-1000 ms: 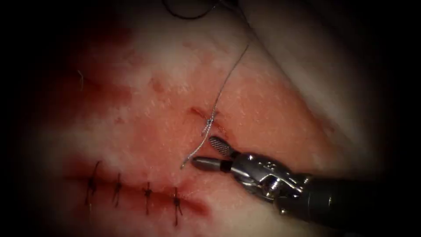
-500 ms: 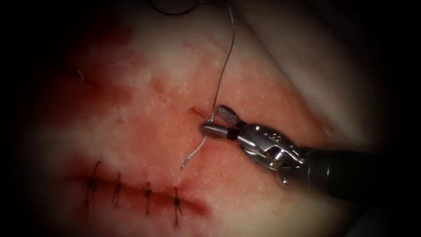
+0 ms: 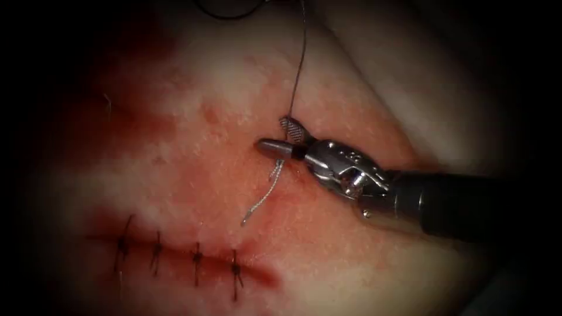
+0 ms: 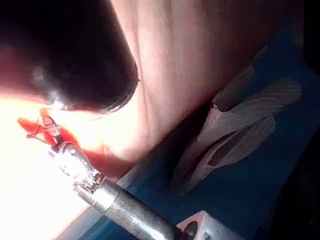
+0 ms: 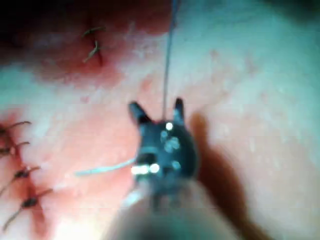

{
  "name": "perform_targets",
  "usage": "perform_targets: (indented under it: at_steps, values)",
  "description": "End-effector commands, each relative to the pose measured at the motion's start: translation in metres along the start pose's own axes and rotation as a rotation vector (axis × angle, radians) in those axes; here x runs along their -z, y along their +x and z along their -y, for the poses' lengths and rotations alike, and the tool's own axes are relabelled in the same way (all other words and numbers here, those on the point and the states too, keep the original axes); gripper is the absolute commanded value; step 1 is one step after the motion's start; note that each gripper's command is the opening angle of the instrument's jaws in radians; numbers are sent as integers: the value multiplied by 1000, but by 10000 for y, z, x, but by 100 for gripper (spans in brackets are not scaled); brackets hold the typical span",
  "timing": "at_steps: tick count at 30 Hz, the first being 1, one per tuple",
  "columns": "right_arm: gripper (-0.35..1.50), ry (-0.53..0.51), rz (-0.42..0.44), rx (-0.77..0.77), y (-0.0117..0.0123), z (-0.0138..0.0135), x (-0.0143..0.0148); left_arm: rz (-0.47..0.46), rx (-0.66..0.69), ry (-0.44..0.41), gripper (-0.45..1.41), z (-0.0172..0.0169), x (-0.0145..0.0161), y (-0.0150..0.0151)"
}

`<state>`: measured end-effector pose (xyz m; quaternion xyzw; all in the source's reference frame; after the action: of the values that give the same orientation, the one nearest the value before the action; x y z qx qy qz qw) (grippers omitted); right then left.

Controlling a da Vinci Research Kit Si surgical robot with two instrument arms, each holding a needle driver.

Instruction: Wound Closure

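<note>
My right tool (image 3: 274,133) comes in from the right over a short cut in the tissue (image 3: 193,146). It is open, one jaw on each side of the long thread (image 3: 298,64), just above the stitch. That thread runs straight up and looks taut. The short pale tail (image 3: 260,202) lies loose below the jaws, toward the lower left. In the right wrist view the thread (image 5: 168,60) drops between the open jaws (image 5: 156,111), and the tail (image 5: 100,170) lies off to one side. The left wrist view has the right tool's tip (image 4: 50,132) over the brightly lit tissue.
A second cut (image 3: 196,257) lies lower left, closed with several dark stitches (image 5: 22,172). Red fluid (image 3: 134,123) stains the tissue on the left. A dark loop of thread (image 3: 228,13) lies at the top. Blue drape (image 4: 260,190) borders the tissue.
My right tool has moved up from beside the tail to straddle the long thread above the stitch, jaws staying open. The long thread has swung from slanting right to nearly vertical.
</note>
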<state>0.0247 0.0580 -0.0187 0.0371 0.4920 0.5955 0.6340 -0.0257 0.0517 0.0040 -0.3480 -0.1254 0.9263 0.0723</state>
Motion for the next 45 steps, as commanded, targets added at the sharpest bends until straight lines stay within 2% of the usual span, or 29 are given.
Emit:
perform_targets:
  at_steps: [1, 15, 23, 25, 26, 27, 28, 29, 33, 39, 40, 42, 43, 44, 45]
  values:
    - [140, 6, 3, 6, -6, 4, -9, -1, -5, 2, -35, 2, -6, 5]
    - [136, 26, 3, 18, -11, 0, -39, -1, -9, 1, -35, -4, 1, 15]
    - [130, 41, 9, 19, -13, 5, -46, 1, -9, 4, -35, -11, 6, 24]
    - [123, 50, 14, 20, -13, 4, -46, 1, -9, 5, -35, -11, 6, 25]
    - [116, 60, 18, 20, -13, 5, -46, 1, -9, 5, -35, -11, 6, 25]
    - [94, 82, 28, 28, -14, 5, -45, 1, -9, 5, -35, -11, 6, 25]
    - [56, 107, 38, 42, -14, 5, -44, 1, -9, 5, -35, -11, 6, 25]
    - [-35, 154, 55, 83, -15, 6, -40, 2, -9, 6, -35, -12, 5, 25]
    - [-35, 116, 14, 126, -5, 8, -33, 1, -15, -1, -35, -20, 0, 27]
    - [-35, 120, 8, 189, 3, 10, -29, -1, -13, -5, -35, -25, -2, 31]
    - [10, 124, 2, 190, 2, 9, -28, -1, -13, -6, -35, -24, -2, 31]
    - [123, 117, -14, 190, 1, 3, -21, 0, -14, -4, -35, -22, -4, 28]
    - [131, 103, -19, 190, 2, 0, -17, 0, -14, -3, -35, -22, -6, 27]
    - [133, 97, -20, 190, 3, -3, -12, 0, -15, -4, -35, -22, -8, 26]
    - [131, 100, -15, 191, 8, -15, 5, -1, -16, -10, -35, -22, -15, 23]
